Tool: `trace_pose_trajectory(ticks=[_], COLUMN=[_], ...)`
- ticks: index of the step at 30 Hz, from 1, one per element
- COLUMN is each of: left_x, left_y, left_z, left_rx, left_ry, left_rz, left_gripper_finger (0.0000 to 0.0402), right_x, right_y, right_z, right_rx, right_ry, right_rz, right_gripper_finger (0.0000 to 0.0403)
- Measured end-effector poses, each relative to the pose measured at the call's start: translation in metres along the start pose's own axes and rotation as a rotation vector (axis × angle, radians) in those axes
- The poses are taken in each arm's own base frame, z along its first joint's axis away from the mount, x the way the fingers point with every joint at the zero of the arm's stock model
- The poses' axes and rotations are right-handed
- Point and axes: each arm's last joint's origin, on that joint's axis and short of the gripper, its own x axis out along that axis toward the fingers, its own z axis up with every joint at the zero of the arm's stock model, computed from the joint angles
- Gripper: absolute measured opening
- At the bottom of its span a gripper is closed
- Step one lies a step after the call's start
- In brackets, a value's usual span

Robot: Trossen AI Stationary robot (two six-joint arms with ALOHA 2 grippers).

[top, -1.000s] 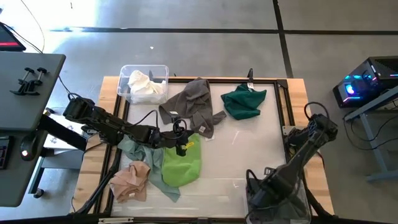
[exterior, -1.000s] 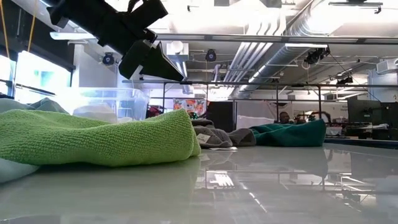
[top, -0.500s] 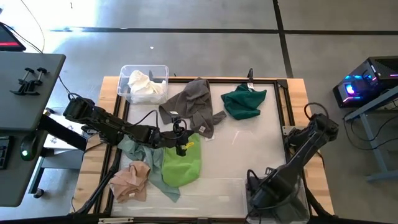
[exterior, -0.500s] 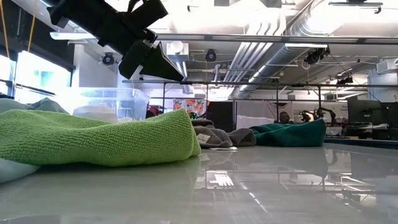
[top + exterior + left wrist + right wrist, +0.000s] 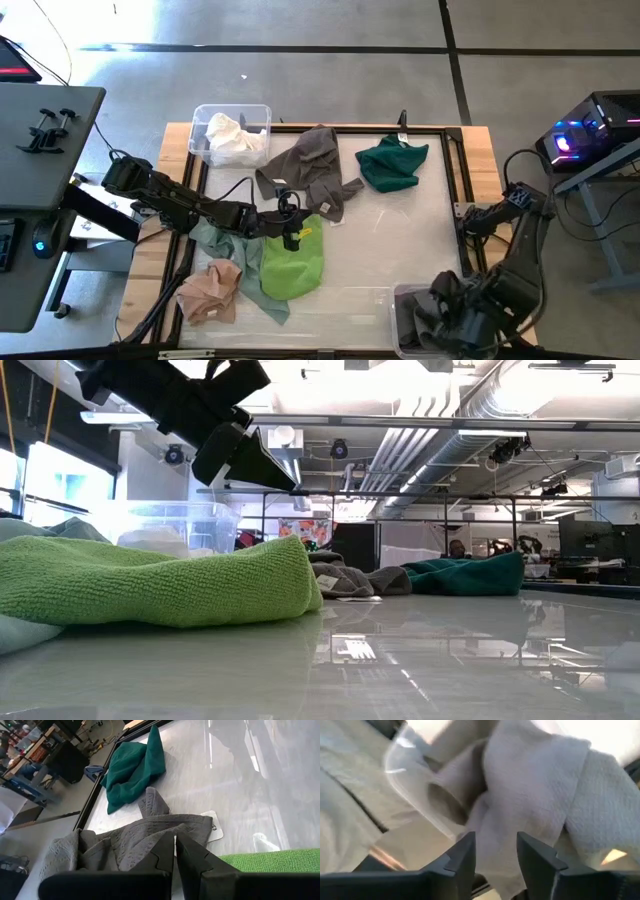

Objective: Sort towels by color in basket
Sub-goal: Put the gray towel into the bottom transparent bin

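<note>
Right gripper (image 5: 495, 851), fingers parted and holding nothing, is being held over bin (image 5: 400, 300) at table's near right corner, grey towel (image 5: 415, 320) being left inside. Left gripper (image 5: 175, 851), fingers closed and holding nothing, is being parked above green towel (image 5: 290, 262), near table's middle.

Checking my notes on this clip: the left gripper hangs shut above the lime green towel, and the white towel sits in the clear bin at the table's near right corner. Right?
Not quite. The high view shows the white towel in the clear bin at the far left corner; the near right bin holds a grey towel. The left gripper does hang shut above the lime green towel.
</note>
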Motion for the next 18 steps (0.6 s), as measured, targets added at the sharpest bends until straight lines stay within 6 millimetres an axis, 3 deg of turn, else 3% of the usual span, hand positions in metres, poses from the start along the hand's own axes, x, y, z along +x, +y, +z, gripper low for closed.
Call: trace_pose_trajectory(ticks=[4,9,15,18], left_x=[0.0,0.0,0.0,0.0], left_y=[0.0,0.0,0.0,0.0], left_z=[0.0,0.001,0.002,0.002], left_rx=[-0.002,-0.006,-0.011,-0.011], left_ry=[0.0,-0.006,-0.019,-0.019], left_rz=[0.0,0.001,-0.02,-0.02], left_gripper_finger=[0.0007,0.0007,0.0007,0.0007], right_x=[0.021,0.069,0.134,0.158], right_y=[-0.005,-0.008,-0.006,-0.013], right_z=[-0.003,0.003,0.022,0.03], right_rx=[0.03,0.039,-0.083,-0.119], right_ry=[0.011,0.13,0.167,0.153], right_rz=[-0.091,-0.186,-0.051,-0.039], right_gripper_finger=[0.0113,0.008,0.0051,0.0038])
